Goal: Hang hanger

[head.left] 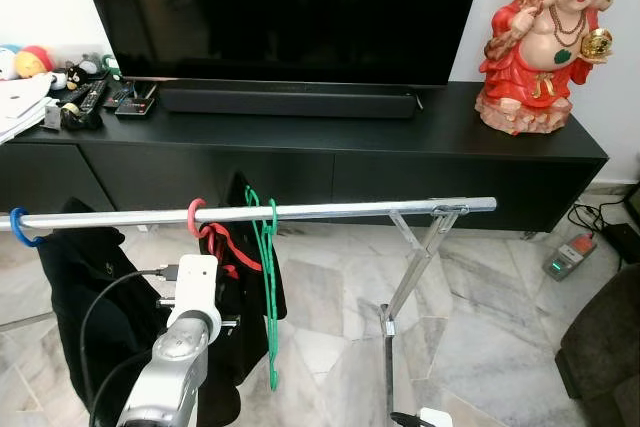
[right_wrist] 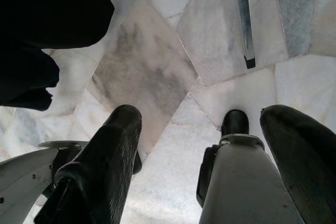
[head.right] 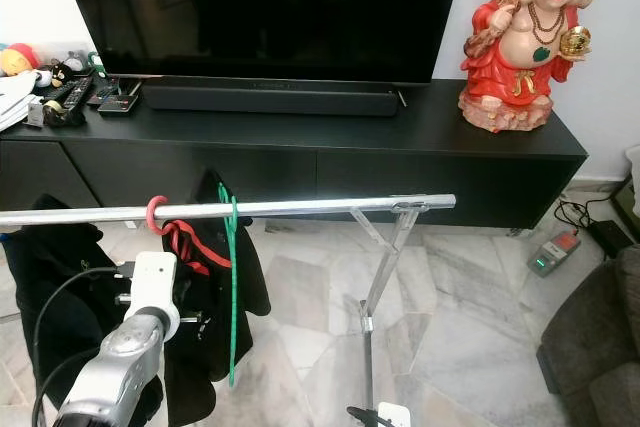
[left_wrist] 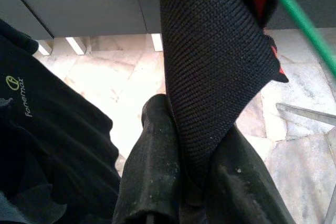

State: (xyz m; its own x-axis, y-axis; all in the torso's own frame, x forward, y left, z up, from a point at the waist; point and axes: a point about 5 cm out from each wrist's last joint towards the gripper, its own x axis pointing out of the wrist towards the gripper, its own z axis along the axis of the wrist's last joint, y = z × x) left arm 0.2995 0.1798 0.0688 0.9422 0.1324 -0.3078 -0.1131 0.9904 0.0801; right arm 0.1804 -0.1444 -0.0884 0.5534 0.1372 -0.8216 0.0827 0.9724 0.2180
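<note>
Red hanger: You can see its pink-red hook looped over the silver rail. Its red arms slope down inside a black cloth that hangs from it.
Green hanger: It is thin and green. It hangs on the same rail, just beside the red one, and turned edge-on so it looks long and narrow.
Blue hook: It sits at the far left of the rail, above a black shirt.
Left end effector: Your left arm reaches up under the rail. In the left wrist view the two black fingers are pressed together on the black cloth, which runs up between them.
Right end effector: It points down at the marble floor. Its fingers are wide apart with nothing between them.
Writing: In the left wrist view you can read "fonemax" in yellow-green letters on the black shirt. The head views are too far off to read it.
Wrist views: The left one shows the rough weave of the cloth up close, with a strip of red and a green bar at the edge.
Head views: You see the black TV bench, the big dark TV, a red and gold laughing statue, and remotes at the left end.
</note>
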